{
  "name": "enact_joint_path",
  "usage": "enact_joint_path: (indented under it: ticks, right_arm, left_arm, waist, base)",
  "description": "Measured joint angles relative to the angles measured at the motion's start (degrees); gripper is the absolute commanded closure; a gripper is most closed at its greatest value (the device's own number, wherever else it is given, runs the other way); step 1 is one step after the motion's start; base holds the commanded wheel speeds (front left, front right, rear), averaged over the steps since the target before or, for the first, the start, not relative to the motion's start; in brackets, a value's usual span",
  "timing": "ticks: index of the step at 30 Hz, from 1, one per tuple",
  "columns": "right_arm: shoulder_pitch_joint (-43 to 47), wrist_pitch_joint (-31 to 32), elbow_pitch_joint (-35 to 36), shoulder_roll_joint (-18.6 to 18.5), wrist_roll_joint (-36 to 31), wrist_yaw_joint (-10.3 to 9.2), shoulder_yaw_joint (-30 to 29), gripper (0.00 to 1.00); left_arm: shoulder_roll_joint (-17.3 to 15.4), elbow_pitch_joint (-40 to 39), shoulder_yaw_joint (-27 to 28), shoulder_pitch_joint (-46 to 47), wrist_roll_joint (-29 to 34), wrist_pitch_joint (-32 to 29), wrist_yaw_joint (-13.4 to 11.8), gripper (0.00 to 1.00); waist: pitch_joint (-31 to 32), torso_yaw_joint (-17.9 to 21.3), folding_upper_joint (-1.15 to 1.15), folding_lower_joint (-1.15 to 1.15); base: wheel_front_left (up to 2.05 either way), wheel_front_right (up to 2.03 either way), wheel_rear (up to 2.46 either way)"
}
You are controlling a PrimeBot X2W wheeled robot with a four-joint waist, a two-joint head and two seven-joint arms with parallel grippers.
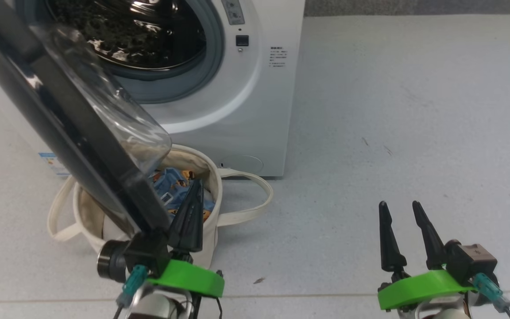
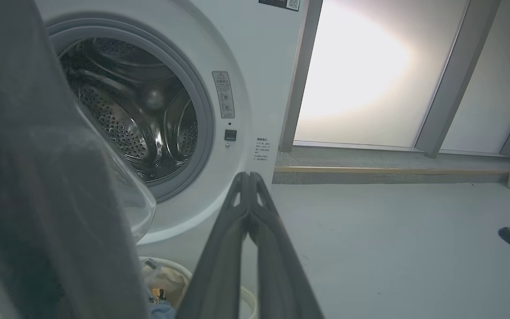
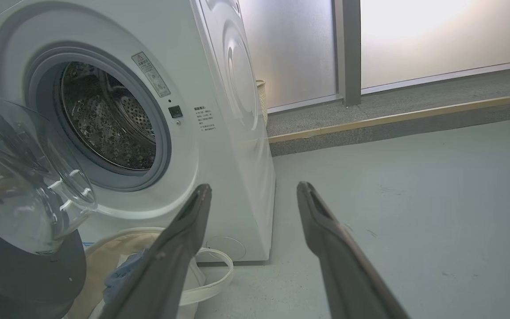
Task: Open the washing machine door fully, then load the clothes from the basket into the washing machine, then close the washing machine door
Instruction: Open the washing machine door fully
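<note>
The white washing machine (image 1: pixel 246 110) stands at the back with its drum (image 2: pixel 135 119) showing. Its door (image 1: pixel 60 119), black-rimmed with a clear glass bowl, hangs partly open and leans out over the cream basket (image 1: pixel 213 177). The blue bear-print clothes (image 1: pixel 173 186) lie inside the basket. My left gripper (image 1: pixel 198 184) is shut with nothing between its fingers, which press together in the left wrist view (image 2: pixel 249 176). It sits just right of the door's lower edge, above the basket. My right gripper (image 1: pixel 399 204) stands open over bare floor to the right, jaws apart in its own view (image 3: pixel 255 188).
Pale grey floor (image 1: pixel 392 110) spreads to the right of the machine. A low step with a wooden edge (image 3: pixel 392 117) and frosted glass panels (image 2: pixel 352 75) run along the far side. One basket handle (image 1: pixel 255 195) sticks out toward the right.
</note>
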State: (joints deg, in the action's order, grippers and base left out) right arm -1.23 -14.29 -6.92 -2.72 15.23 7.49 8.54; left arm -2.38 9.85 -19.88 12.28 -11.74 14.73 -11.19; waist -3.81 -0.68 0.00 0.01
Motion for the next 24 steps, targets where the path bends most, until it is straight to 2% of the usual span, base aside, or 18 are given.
enact_joint_path:
  ticks: [5, 10, 24]
  right_arm:
    - [-0.04, 0.00, -0.03, 0.00, 0.51, 0.00, -0.16, 0.00]
    - [-0.51, 0.00, -0.15, 0.00, 0.51, 0.00, -0.60, 0.00]
    - [-0.77, 0.00, -0.29, 0.00, 0.44, 0.00, -0.22, 0.00]
  left_arm:
    - [0.02, 3.82, 1.36, 2.14, -0.05, 0.00, -1.41, 1.00]
    - [0.05, 4.72, 3.52, 2.14, -0.27, 0.00, -1.91, 1.00]
    - [0.83, 4.99, 5.33, 0.34, -0.64, 0.01, -1.64, 1.00]
  waist:
    - [-1.07, 1.09, 0.00, 0.00]
    - [-1.61, 0.57, 0.00, -0.01]
    - [-0.87, -6.49, 0.00, -0.01]
  base:
    - [0.00, 0.00, 0.00]
    - [0.00, 0.00, 0.00]
    - [0.00, 0.00, 0.00]
